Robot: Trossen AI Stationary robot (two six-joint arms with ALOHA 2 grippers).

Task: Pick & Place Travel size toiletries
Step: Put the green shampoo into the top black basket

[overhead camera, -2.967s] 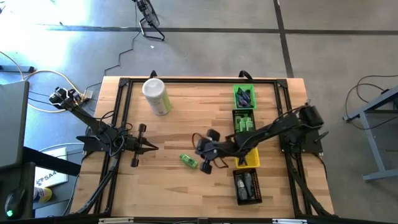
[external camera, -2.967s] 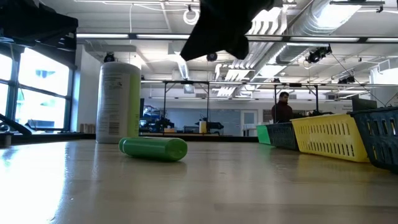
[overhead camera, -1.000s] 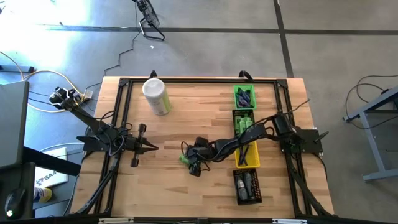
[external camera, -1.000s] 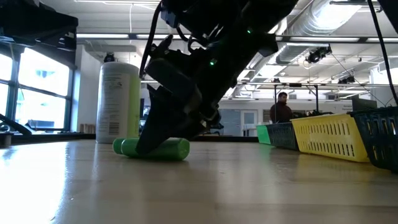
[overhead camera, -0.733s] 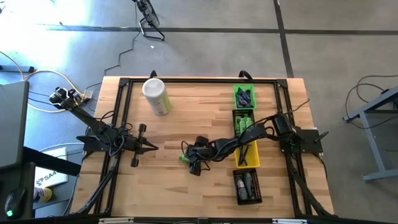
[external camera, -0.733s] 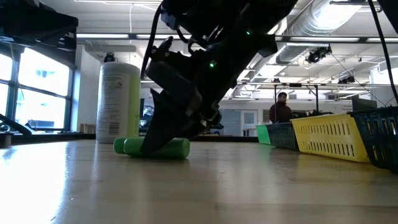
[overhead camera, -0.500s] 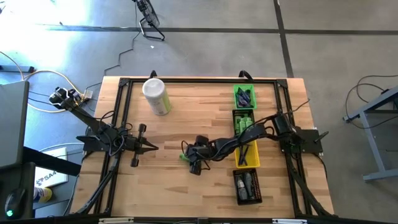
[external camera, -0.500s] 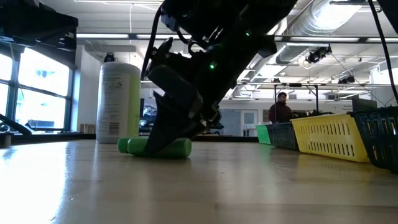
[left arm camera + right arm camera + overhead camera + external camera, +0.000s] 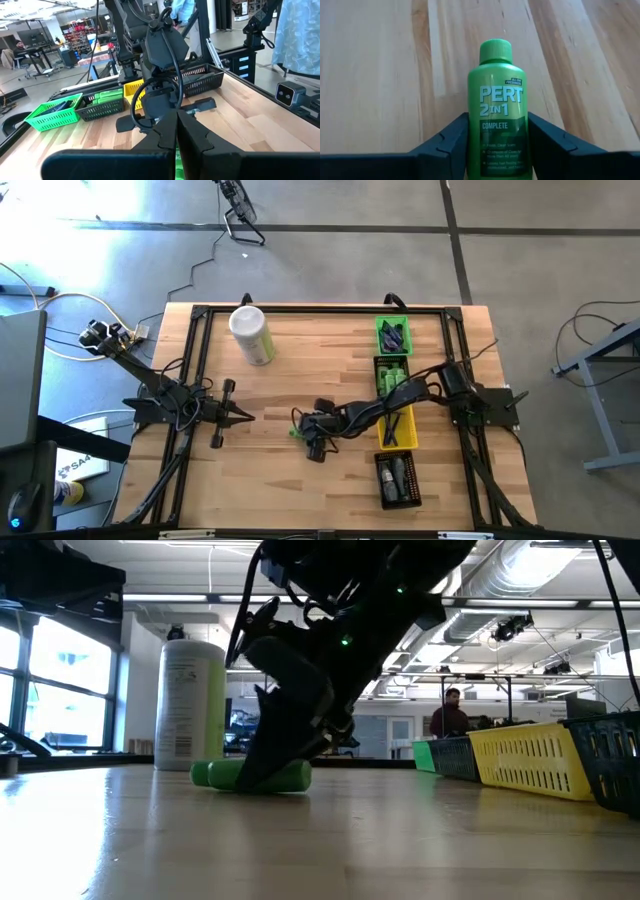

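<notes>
Reading "PERT 2in1" on bottle (image 9: 496, 120)

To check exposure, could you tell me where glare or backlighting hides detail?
Low view: the right gripper is a backlit silhouette over the green Pert bottle. High view: glare washes the floor at upper left. Right wrist view: the bottle's label is evenly lit.

The whole table (image 9: 300, 380) is seen from straight overhead; a second lens is set level at its surface, facing the room. The green bottle (image 9: 496, 115) is framed close by the right wrist camera and shared with the low view (image 9: 250, 776).
</notes>
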